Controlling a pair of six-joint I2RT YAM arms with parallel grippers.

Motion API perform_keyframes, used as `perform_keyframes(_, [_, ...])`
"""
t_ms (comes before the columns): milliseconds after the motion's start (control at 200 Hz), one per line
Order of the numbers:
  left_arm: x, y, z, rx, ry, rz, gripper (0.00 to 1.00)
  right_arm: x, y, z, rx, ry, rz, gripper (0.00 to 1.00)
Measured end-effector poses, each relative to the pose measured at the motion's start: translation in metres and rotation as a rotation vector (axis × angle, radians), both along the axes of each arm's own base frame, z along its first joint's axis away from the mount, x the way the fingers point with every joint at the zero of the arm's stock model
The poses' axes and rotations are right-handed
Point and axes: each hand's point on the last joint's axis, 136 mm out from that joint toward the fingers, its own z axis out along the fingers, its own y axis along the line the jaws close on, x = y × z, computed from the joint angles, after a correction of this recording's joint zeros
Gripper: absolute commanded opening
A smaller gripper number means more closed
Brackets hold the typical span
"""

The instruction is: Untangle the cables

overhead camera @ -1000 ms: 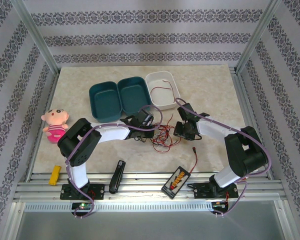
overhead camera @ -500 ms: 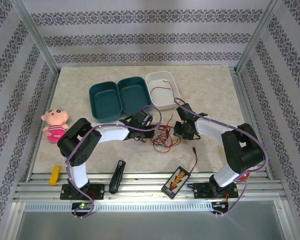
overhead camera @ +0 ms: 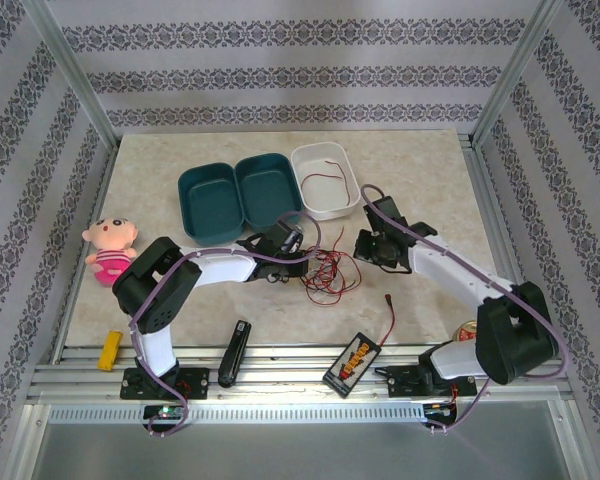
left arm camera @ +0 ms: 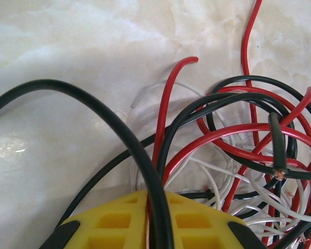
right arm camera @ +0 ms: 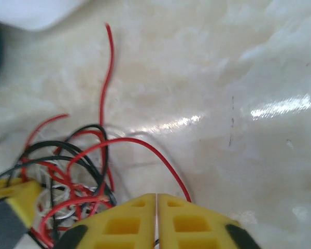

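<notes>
Top external view puts the tangle of thin red, black and white cables (overhead camera: 327,272) on the pale marbled desk (overhead camera: 430,170), in front of the white oval tub (overhead camera: 323,200) and between the tips of the two arms. The left claw (overhead camera: 298,262) lies low at the tangle's left edge, touching it; the right claw (overhead camera: 366,246) sits just beside its right edge. Left wrist view: the yellow pads (left arm camera: 114,220) are drawn close together, with a black wire (left arm camera: 93,106) running down the seam between them and a red wire (left arm camera: 168,98) alongside it. This claw is therefore clamped on the cables, while the rest of the knot, with a thin white strand (left arm camera: 144,92) among the loops, lies beyond on the desk. Right wrist view: this claw's own pads (right arm camera: 192,223) are pressed flat together; one red loop (right arm camera: 145,146) arcs down to the edge of the right-hand pad, and whether it is pinched I cannot tell. Behind the tangle stand two teal oval tubs (overhead camera: 212,203) side by side next to the white one, which holds a short red strand (overhead camera: 320,175). At the desk's left edge sits a pink plush doll (overhead camera: 110,248). Along the near edge lie a small yellow block (overhead camera: 110,350), a black bar-shaped tool (overhead camera: 234,352) and a black-and-yellow box (overhead camera: 353,360) with its own short red lead (overhead camera: 391,318) — all apart from the cables.
</notes>
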Motion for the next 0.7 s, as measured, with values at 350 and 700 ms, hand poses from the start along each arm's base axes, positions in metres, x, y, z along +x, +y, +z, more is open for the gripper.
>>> perform_keyframes(350, [0.003,0.000,0.001,-0.049,0.027,0.022,0.00,-0.004,-0.002,-0.027,-0.092,0.070,0.123,0.37])
perform_keyframes(700, [0.006,0.002,0.001,-0.123,0.068,0.060,0.00,0.008,0.007,-0.042,-0.204,0.069,0.379,0.40])
